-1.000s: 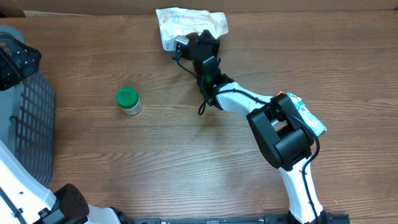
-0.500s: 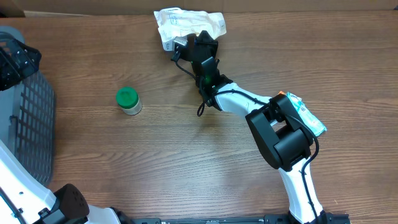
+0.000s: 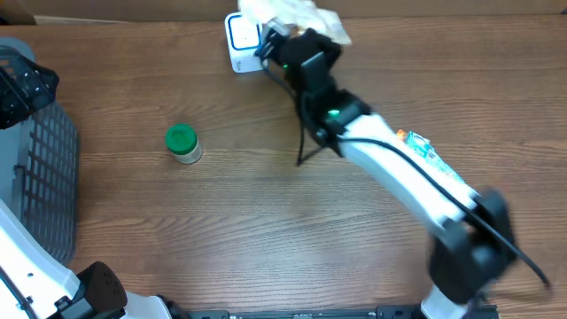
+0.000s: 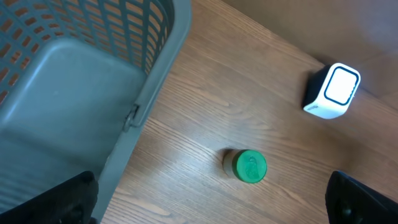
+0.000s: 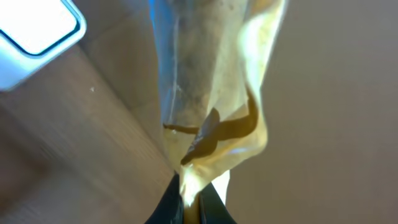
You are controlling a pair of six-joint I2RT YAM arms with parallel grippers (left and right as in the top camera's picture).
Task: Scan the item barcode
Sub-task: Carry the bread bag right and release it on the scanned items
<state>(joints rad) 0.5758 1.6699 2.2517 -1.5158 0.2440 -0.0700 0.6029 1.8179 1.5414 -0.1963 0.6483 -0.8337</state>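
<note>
in the overhead view, a wooden tabletop [image 3: 266,221] is seen with a grey basket [image 3: 44,168] at its left edge and a green-lidded jar [image 3: 182,142] standing upright, well apart from the basket. a white scanner [image 3: 239,37] with a blue-edged window is set near the far edge. the right arm is stretched toward that edge and is blurred; the right pincer [image 3: 288,40] is closed on a crumpled packet [image 3: 297,13], which is found at the far edge just to the right of the scanner. a second packet [image 3: 418,144], with orange and teal print, is partly covered by the arm. the left pincer [image 3: 22,84] is seen as a dark shape over the basket, and its opening cannot be told from here. in the left wrist view, the fingertips [image 4: 62,199] are seen at the two bottom corners, so the left pincer is spread wide and nothing is held; the basket wall, the jar and the scanner are seen below it. in the right wrist view, a twisted end of the crumpled packet is pinched between the tightly closed fingertips [image 5: 171,208], and a corner of the scanner is seen at upper left, near the packet; whether they touch cannot be told.
</note>
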